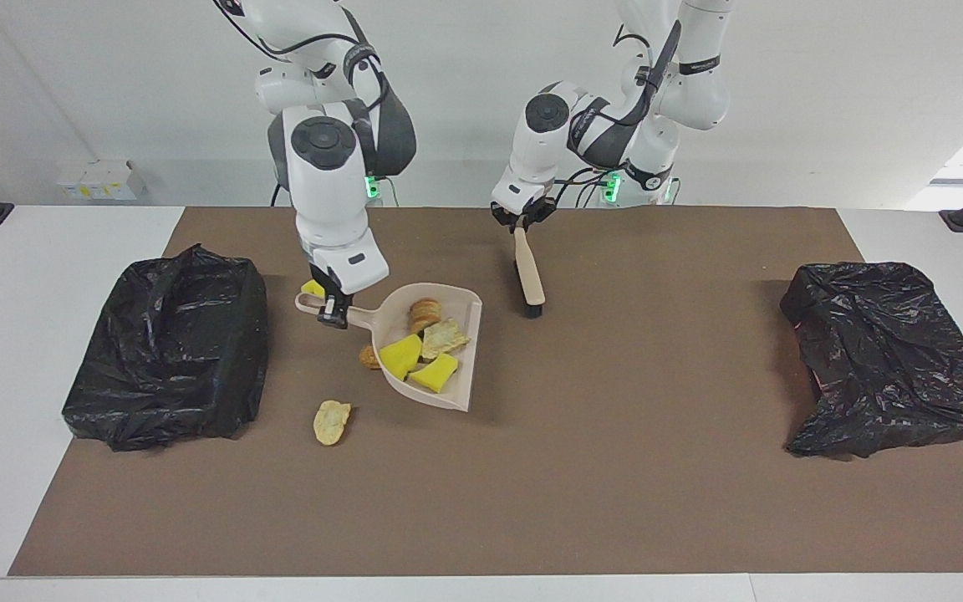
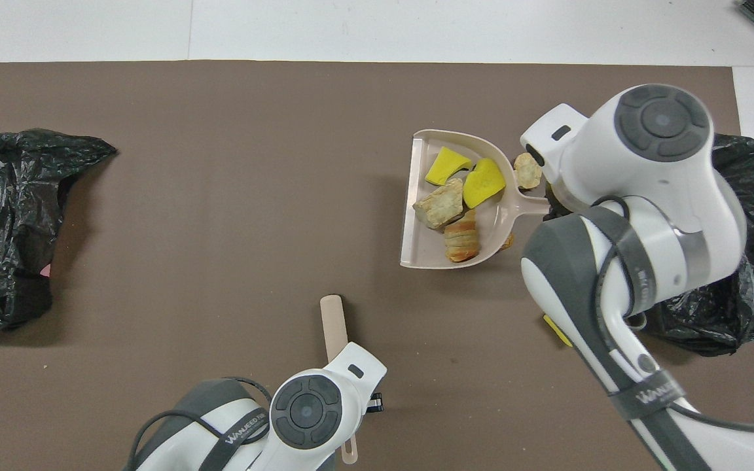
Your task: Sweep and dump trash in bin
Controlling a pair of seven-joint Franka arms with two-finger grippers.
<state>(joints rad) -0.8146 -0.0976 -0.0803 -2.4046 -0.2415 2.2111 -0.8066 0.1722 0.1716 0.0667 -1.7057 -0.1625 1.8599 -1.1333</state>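
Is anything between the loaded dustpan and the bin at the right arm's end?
Nothing visible blocks it. The right gripper holds the dustpan clear of the mat; loose scraps lie below, and the black-bagged bin is open.

Brown mat [image 1: 615, 468], white box [image 1: 97, 179] by wall

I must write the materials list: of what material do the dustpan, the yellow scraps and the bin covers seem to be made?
Dustpan: looks like moulded plastic, beige, smooth and matt, with thin even walls.
Yellow scraps: probably sponge foam, bright, dull-surfaced, with cut faces.
Bin covers: thin black plastic film, glossy, crinkled with many shiny folds.
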